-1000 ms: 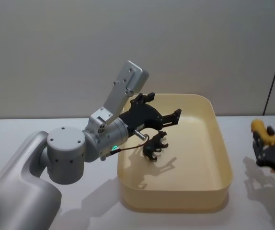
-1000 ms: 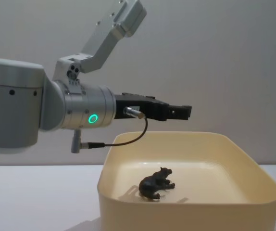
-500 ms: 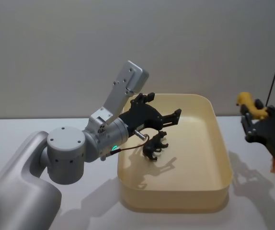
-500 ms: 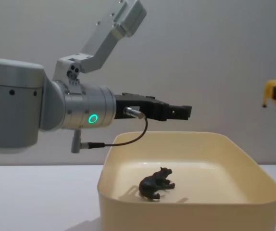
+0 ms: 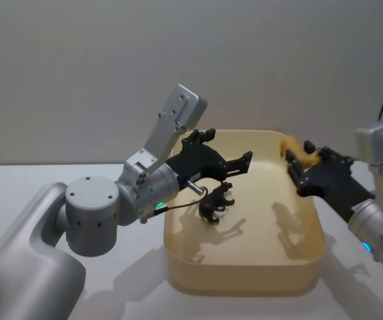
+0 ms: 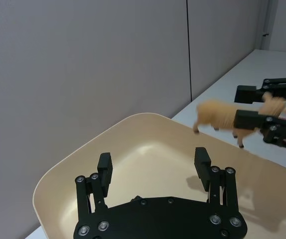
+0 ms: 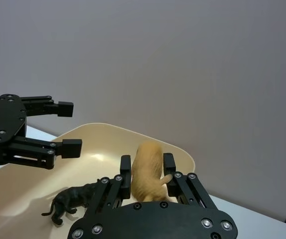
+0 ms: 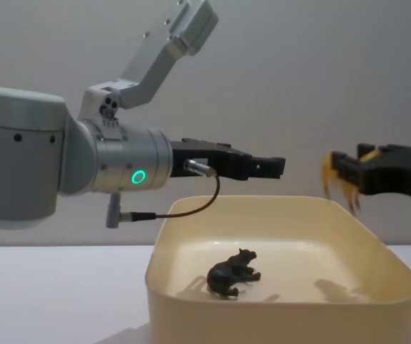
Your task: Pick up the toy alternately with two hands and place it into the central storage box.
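Observation:
The cream-yellow storage box (image 5: 309, 261) stands at the table's centre, and a black toy animal (image 5: 216, 202) lies on its floor (image 8: 233, 274). My left gripper (image 5: 226, 150) hovers open above the box's left half, over the black toy, with nothing between its fingers (image 6: 153, 162). Coming in from the right, my right gripper (image 5: 303, 160) is starting to open around a yellow toy animal (image 5: 293, 152). It holds that toy in the air above the box's right rim (image 8: 331, 175). In the right wrist view the yellow toy (image 7: 148, 172) sits between the two fingers.
The box rests on a white table (image 5: 58, 175) in front of a plain grey wall. My left arm's silver body (image 5: 91, 213) with its green ring light (image 8: 139, 177) takes up the space left of the box. A thin black cable (image 8: 184, 208) hangs over the box's left rim.
My right gripper has carried the yellow toy up and leftward, from beside the table's right edge to above the box's right rim. The left arm and black toy have not moved.

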Controlling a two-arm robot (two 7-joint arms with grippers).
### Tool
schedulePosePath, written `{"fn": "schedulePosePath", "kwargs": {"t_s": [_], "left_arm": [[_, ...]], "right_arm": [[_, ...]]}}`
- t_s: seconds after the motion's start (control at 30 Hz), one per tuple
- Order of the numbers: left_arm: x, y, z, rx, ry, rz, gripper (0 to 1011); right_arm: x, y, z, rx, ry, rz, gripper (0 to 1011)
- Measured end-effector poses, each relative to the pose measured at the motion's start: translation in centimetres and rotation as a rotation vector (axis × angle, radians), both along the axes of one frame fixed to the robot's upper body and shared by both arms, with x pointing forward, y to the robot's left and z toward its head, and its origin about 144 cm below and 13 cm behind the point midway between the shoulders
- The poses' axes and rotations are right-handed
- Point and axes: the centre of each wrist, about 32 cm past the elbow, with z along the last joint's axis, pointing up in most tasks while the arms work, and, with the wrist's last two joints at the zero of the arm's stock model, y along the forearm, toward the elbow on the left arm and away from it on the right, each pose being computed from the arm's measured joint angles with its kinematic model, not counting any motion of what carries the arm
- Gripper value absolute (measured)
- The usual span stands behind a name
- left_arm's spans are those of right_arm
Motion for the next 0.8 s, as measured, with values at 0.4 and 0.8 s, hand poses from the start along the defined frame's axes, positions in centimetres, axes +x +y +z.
{"fn": "schedulePosePath", "kwargs": {"t_s": [0.4, 0.8], "left_arm": [[0.0, 0.0, 0.0, 0.000, 0.000, 0.000, 1001], [0.0, 0.0, 0.0, 0.000, 0.000, 0.000, 1001]], "right_arm": [[1.1, 0.9, -0.1, -0.010, 0.027, 0.037, 713], [-0.8, -2.5, 0.7, 0.022, 0.013, -0.041, 1001]]}}
